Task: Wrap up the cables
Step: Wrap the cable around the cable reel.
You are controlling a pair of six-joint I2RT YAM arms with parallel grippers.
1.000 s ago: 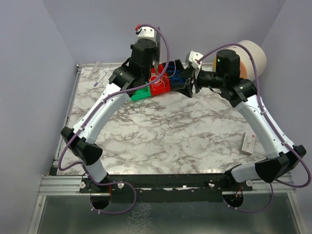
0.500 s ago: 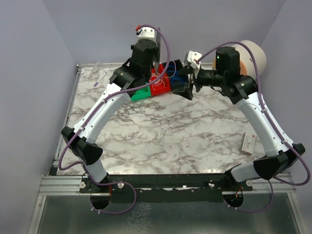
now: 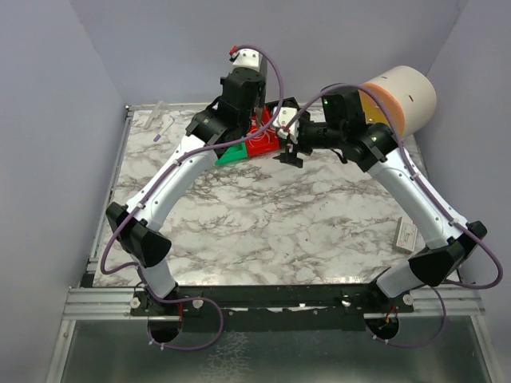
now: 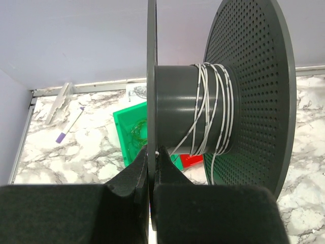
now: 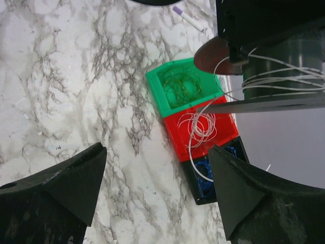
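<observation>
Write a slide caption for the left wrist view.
Left gripper clamps a spool wound with white cable, green bin behind.

Marbled white-grey surface (image 3: 263, 231), plain lavender walls (image 3: 48, 120) left, far and right (soft even light), aluminium rail (image 3: 104, 303) along near edge, grey metal sheet (image 3: 271, 359) nearer still.

Three bins (image 5: 171, 137) in row, cables (image 5: 200, 127) inside each; spool (image 4: 177, 107) above, cable from middle bin wound on it.

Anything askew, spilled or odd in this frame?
The white cable on the dark spool is wound unevenly: turns cross one another diagonally and bunch toward the perforated flange, leaving the other half bare. Nothing looks spilled or broken.
</observation>
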